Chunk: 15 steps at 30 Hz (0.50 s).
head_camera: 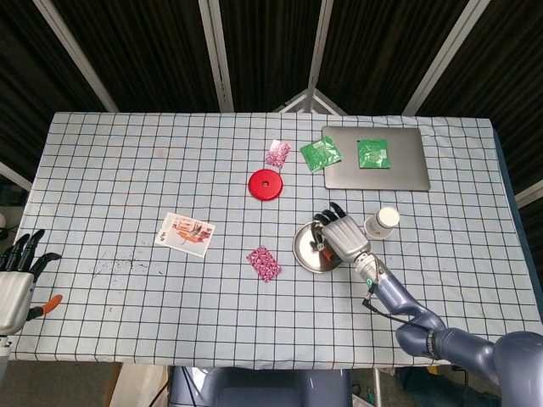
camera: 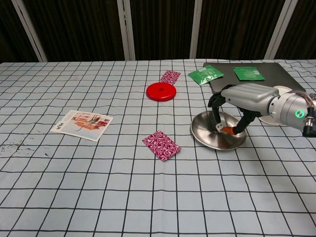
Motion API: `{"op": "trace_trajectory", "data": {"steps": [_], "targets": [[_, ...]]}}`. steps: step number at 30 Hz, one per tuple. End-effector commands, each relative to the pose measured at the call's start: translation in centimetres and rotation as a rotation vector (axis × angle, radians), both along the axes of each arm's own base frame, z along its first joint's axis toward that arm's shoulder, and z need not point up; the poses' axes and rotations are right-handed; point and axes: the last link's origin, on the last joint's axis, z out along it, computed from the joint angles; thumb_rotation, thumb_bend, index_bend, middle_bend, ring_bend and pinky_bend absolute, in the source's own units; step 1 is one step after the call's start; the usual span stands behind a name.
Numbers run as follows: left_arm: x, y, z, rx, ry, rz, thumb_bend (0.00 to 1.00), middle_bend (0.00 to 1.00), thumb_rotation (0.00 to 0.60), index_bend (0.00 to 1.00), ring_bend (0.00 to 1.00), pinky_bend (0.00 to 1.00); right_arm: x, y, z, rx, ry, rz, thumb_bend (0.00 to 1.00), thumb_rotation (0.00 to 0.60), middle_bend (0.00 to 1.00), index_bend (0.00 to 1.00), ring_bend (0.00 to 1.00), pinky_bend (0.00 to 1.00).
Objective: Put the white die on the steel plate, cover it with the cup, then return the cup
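While left hand is idling off table's left edge, fingers apart, gripping nothing, right hand is hanging over plate near table's right half, die pinched between fingertips just above plate floor. Placing step is nearing finish. Next: releasing die, then reaching right for cup beside plate, lowering it over die.

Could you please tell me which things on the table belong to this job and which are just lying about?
Job: die, plate, cup, right hand.
Lying about: red disc, card, pink packets, green packets, laptop.
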Motion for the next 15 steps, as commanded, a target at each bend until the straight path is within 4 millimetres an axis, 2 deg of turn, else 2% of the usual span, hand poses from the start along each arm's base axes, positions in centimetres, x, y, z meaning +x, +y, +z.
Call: {"op": "trace_trajectory", "data": {"steps": [1, 4, 7, 15], "targets": [[-0.02, 0.01, -0.02, 0.000, 0.002, 0.002, 0.24, 0.00, 0.600, 0.30, 0.00, 0.13, -0.36, -0.12, 0.10, 0.001, 0.009, -0.013, 0.40, 0.600, 0.22, 0.50, 0.16, 0.00], [0.01, 0.04, -0.06, 0.000, 0.003, 0.002, 0.24, 0.00, 0.600, 0.30, 0.00, 0.13, -0.96, 0.01, 0.12, 0.029, 0.036, -0.037, 0.39, 0.600, 0.19, 0.39, 0.14, 0.00], [0.02, 0.05, -0.16, -0.002, 0.006, 0.002, 0.24, 0.00, 0.600, 0.30, 0.00, 0.13, -1.18, 0.11, 0.28, 0.042, 0.054, -0.050, 0.33, 0.600, 0.18, 0.31, 0.13, 0.00], [0.07, 0.11, -0.30, -0.005, 0.008, 0.002, 0.24, 0.00, 0.600, 0.30, 0.00, 0.13, -0.84, 0.36, 0.84, 0.033, 0.021, -0.065, 0.22, 0.600, 0.18, 0.22, 0.12, 0.00]]}}
